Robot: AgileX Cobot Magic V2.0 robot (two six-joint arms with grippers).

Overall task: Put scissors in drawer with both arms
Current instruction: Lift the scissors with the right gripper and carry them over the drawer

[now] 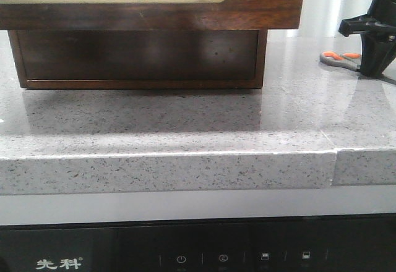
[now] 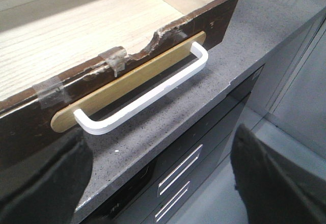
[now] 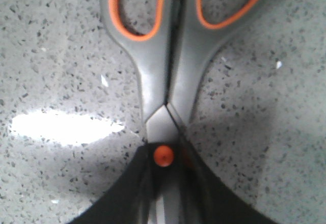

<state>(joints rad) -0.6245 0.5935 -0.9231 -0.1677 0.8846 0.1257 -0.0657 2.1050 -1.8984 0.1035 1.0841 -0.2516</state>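
The right gripper (image 1: 371,49) sits closed on the scissors (image 1: 339,58) at the blades — handles poking left, flat on the grey counter (image 1: 185,117), right edge of the front view. Left gripper (image 2: 158,178) spread wide — open drawer (image 2: 30,127) upper left.

Front cam low at counter (image 1: 185,123) edge; wrist cams close, sharing drawer (image 2: 127,76), scissors (image 3: 168,71)

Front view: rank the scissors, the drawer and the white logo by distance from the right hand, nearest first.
1. Scissors: on the counter, right at the right hand.
2. Drawer: upper left of it.
3. Logo: bottom left, on the black panel.
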